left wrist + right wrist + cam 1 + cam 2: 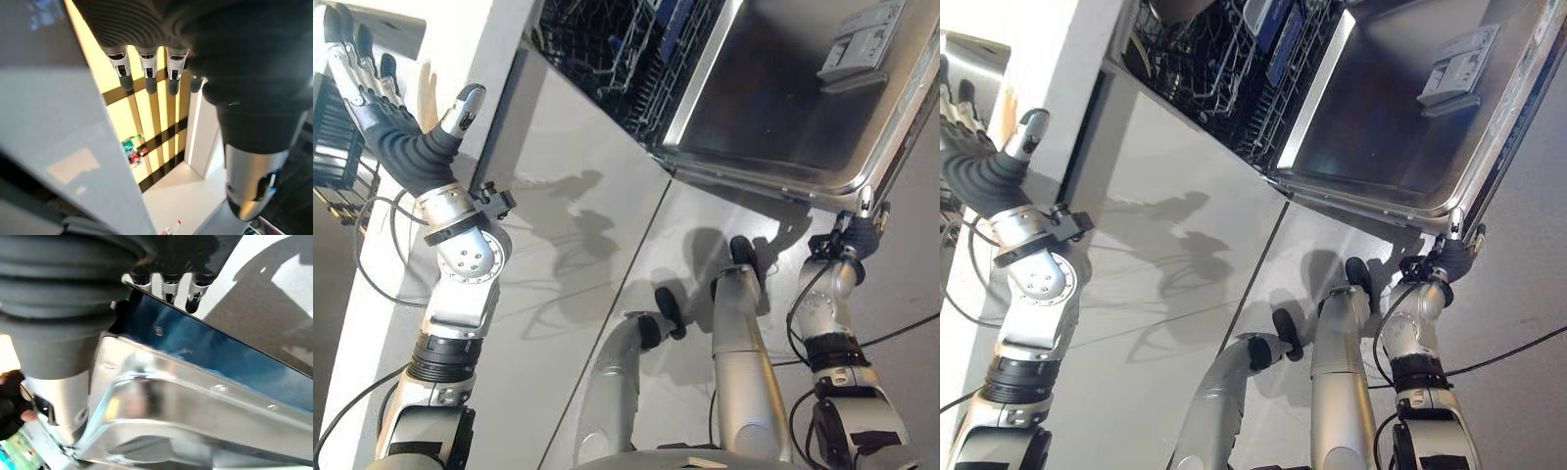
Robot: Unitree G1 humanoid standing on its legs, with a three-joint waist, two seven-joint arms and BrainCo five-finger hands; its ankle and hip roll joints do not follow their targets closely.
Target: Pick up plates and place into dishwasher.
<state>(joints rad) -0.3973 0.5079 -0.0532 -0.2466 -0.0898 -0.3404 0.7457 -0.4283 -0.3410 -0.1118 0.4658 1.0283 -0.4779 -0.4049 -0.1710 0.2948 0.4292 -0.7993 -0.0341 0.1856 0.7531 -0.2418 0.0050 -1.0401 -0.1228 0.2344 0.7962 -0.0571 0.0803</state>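
The dishwasher stands open, its steel door (773, 108) folded down and its dark wire rack (626, 49) showing inside. I cannot make out a plate for certain in the rack or in either hand. My right hand (852, 238) is at the door's outer edge (205, 347), with its dark cover against the rim. My left hand (386, 127) is raised beside the white counter's edge (484, 59), far from the dishwasher. Its fingers (146, 73) are straight and hold nothing.
A white cabinet front (568, 245) runs below the counter next to the dishwasher. A grey detergent compartment (862, 44) sits on the door's inner face. A dark slatted object (333, 137) stands behind my left hand.
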